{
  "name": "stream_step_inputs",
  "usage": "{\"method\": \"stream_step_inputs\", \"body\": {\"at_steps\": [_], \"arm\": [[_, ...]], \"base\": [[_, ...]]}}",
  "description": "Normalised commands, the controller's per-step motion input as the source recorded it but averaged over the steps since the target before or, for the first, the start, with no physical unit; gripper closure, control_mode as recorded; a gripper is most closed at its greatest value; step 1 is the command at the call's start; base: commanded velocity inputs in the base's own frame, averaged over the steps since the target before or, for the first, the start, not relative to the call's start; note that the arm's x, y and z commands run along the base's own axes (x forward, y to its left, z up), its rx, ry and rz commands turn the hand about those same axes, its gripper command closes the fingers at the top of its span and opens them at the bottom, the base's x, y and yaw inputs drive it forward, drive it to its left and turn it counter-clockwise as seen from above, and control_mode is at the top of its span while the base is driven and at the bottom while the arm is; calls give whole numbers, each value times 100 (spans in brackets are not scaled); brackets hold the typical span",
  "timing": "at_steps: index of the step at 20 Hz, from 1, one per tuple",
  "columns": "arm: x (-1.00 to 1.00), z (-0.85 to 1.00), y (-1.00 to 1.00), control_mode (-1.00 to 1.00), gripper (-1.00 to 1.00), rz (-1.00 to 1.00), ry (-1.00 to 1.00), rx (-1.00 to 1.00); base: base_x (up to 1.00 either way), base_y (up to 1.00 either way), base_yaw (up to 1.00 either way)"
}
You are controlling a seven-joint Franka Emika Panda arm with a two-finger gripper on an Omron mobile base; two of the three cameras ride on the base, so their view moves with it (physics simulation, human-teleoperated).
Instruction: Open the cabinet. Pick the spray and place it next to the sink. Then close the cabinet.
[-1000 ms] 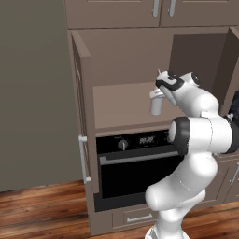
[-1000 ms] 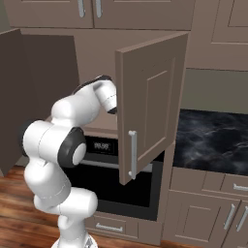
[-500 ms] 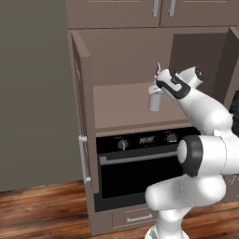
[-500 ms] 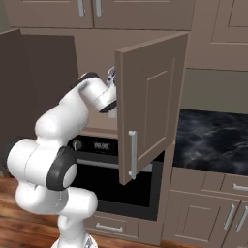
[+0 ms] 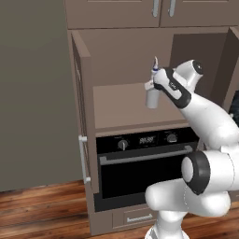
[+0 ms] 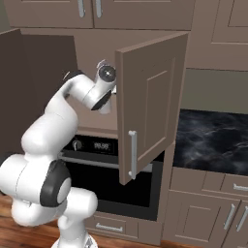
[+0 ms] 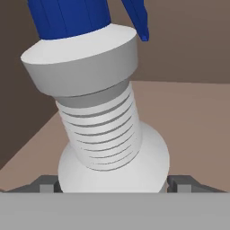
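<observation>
The cabinet [image 5: 122, 51] stands with both doors swung open, its right door [image 6: 150, 97] jutting toward me. Inside, on the tan shelf [image 5: 116, 109], the spray [image 5: 151, 97] stands upright, whitish with a dark blue collar and a thin nozzle. My gripper [image 5: 151, 86] reaches into the cabinet and is closed on the bottle, one finger on each side. In the hand view the spray [image 7: 105, 134] is very close, its ribbed neck and round shoulder sitting between the two fingertips [image 7: 47, 184]. The right base view has my wrist covering most of the spray [image 6: 105, 109]. The sink is out of view.
A black oven [image 5: 140, 172] sits right under the cabinet shelf. The left door [image 5: 80, 116] stands edge-on with its bar handle [image 5: 84, 158]. A dark marble counter [image 6: 213, 140] lies to the right of the open right door. Shorter upper cabinets [image 5: 154, 11] hang above.
The arm's elbow has swung down and out and the forearm has stretched toward the shelf. The hand stayed at the spray, edging a little closer. The bottle has moved slightly.
</observation>
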Motion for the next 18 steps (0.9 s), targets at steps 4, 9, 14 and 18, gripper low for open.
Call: {"method": "stream_step_inputs", "body": {"at_steps": [4, 9, 14, 18], "arm": [[-52, 27, 18, -100, 100, -7, 0, 0], [-61, 29, 24, -100, 100, -7, 0, 0], [-58, 23, 16, -100, 100, -6, 0, 0], [-63, 15, 6, -100, 100, -8, 0, 0]], "base": [[0, 0, 0], [0, 0, 0], [0, 0, 0], [0, 0, 0]]}}
